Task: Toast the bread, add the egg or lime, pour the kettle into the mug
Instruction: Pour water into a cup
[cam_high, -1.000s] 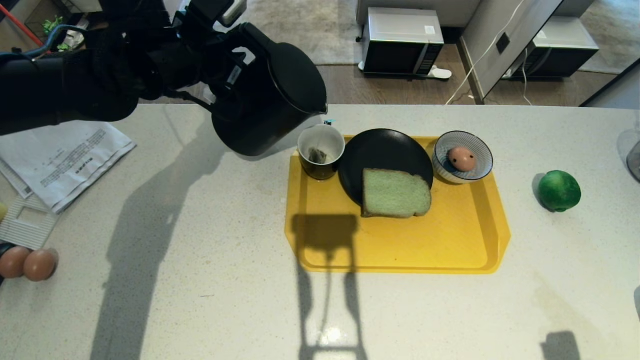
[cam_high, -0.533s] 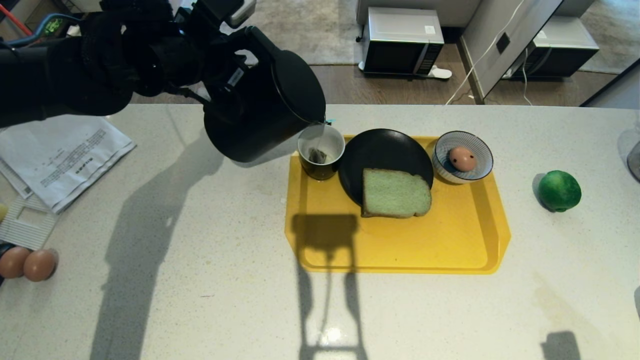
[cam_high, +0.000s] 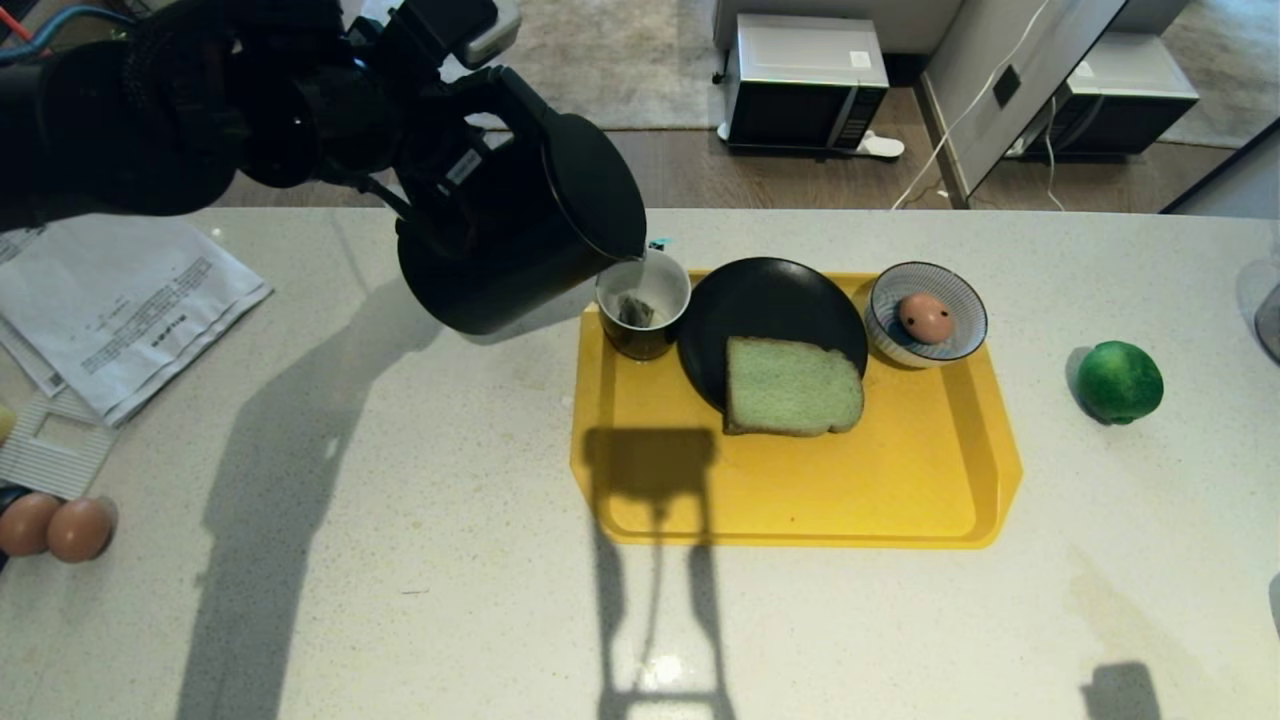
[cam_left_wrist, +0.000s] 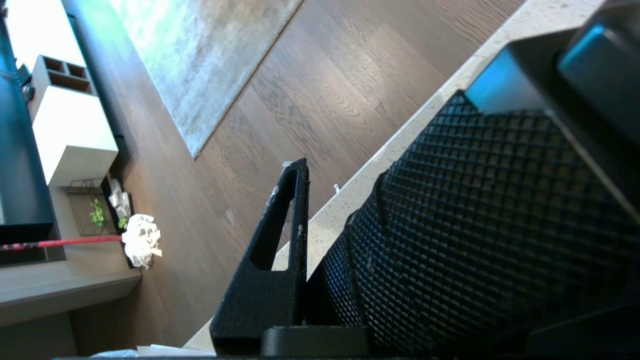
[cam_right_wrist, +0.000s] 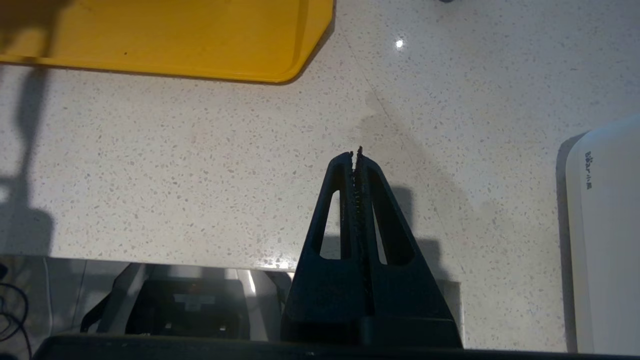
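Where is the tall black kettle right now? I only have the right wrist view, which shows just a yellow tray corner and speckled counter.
Observer: The left gripper holds the tall matte black kettle by its handle. The kettle is tilted, with its spout over the small glossy black mug.
Operator: Anything in the mug?
Observer: A tea bag lies inside it. The mug stands at the far left corner of the yellow plastic tray.
Operator: And the bread?
Observer: The pale green bread slice lies on the round black plate, overhanging its near edge.
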